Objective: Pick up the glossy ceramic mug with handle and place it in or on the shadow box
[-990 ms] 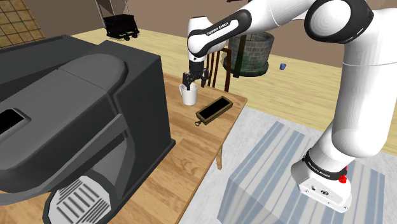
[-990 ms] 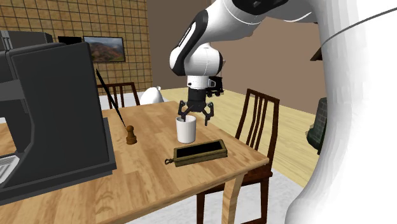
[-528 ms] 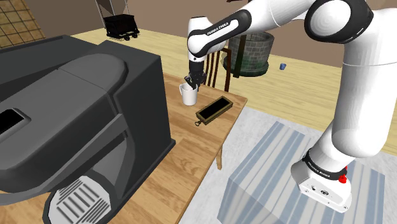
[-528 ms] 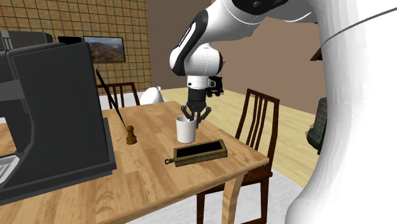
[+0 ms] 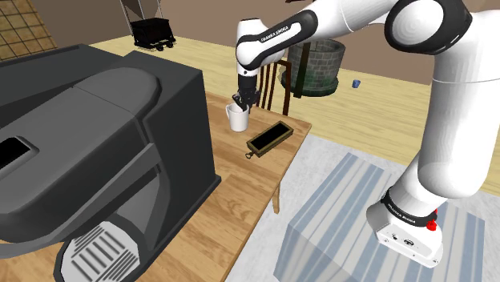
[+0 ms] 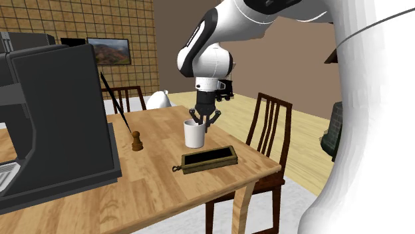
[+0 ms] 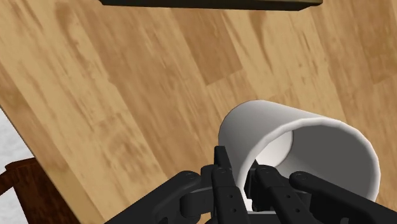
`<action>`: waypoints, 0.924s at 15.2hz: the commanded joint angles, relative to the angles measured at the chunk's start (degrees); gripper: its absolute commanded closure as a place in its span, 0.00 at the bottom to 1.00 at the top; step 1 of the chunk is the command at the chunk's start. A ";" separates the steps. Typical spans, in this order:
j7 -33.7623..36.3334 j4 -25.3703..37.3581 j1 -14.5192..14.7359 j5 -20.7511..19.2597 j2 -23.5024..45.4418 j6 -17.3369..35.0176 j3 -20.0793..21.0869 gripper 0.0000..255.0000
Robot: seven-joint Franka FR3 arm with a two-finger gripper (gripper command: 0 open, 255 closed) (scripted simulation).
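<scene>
In the second exterior view, the wooden table (image 6: pixel 166 193) is nearest, low in the frame. On it, in the lower middle, lies the shadow box (image 6: pixel 208 159), a flat dark tray with a brown rim. It has nothing in it.

Just behind the box, near the middle of the frame, stands the white mug (image 6: pixel 194 136). The black gripper (image 6: pixel 202 122) comes down on it from above. In the wrist view the gripper (image 7: pixel 245 191) is pinched on the mug's (image 7: pixel 305 146) rim, with one finger (image 7: pixel 222 175) outside the wall and the other inside. I cannot see the handle.

The mug looks like it is on the table, not lifted yet. So the grab is done. What is left is to lift the mug, carry it over to the box, and set it down there.

Farther back is a chair (image 6: pixel 269 123), and a big dark machine (image 6: pixel 60 113) is close by at the left.
</scene>
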 commanded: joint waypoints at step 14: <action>0.51 6.34 -0.11 0.09 -3.64 -9.94 0.09 1.00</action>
